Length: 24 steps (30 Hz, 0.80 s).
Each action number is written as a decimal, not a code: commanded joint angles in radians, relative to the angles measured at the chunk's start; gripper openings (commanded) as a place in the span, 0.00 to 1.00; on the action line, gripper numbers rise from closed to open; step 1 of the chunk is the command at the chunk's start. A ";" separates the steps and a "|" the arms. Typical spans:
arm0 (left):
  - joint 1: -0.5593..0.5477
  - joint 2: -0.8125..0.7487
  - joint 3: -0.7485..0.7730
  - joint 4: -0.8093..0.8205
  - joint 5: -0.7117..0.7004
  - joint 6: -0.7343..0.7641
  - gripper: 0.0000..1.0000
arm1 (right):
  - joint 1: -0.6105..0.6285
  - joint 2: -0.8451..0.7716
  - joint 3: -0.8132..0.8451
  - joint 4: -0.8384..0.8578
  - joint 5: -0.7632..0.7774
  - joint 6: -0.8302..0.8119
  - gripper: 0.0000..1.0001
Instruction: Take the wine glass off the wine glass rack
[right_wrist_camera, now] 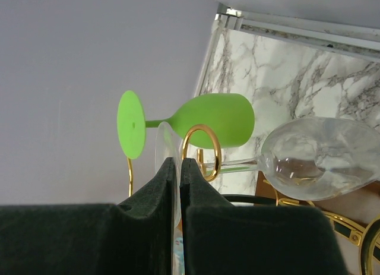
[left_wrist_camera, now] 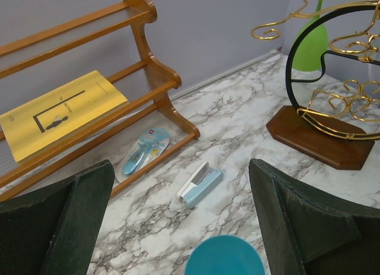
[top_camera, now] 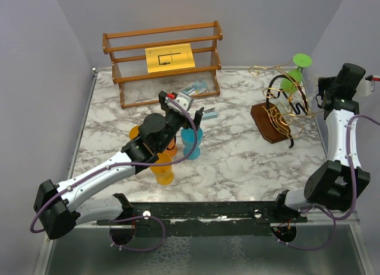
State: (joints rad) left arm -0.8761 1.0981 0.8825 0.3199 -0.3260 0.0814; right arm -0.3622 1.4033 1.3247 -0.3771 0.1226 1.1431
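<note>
We logged the wine glass rack (top_camera: 274,122) at the table's (top_camera: 237,168) far right, close to the right wall, with open marble left of and nearer than its base. The clear wine glass (right_wrist_camera: 320,165) hung parallel to the green glass (right_wrist_camera: 208,120), foot up, bowl down. The right end effector (right_wrist_camera: 179,166) pinched its foot rim. The left end effector (left_wrist_camera: 181,168) gaped wide over a teal cup (left_wrist_camera: 225,257).
</note>
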 commanded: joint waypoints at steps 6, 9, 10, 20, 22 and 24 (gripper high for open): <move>0.009 0.004 0.024 0.006 0.014 -0.013 0.99 | 0.009 0.021 0.039 0.043 -0.057 0.010 0.01; 0.009 0.006 0.025 0.005 0.015 -0.014 0.99 | 0.009 0.012 0.032 0.048 -0.011 0.045 0.01; 0.009 0.006 0.025 0.005 0.015 -0.014 0.99 | 0.009 0.005 0.029 0.051 0.009 0.056 0.01; 0.009 0.005 0.028 0.002 0.015 -0.015 0.99 | 0.008 -0.001 0.068 0.025 0.109 0.071 0.01; 0.009 0.005 0.027 0.001 0.017 -0.017 0.99 | 0.008 0.007 0.067 0.022 0.124 0.083 0.01; 0.009 0.005 0.028 0.001 0.019 -0.018 0.99 | 0.008 0.020 0.066 0.031 0.130 0.091 0.01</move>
State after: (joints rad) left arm -0.8715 1.1019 0.8825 0.3141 -0.3260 0.0765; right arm -0.3588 1.4139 1.3521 -0.3668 0.1898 1.2011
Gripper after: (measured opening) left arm 0.989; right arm 0.038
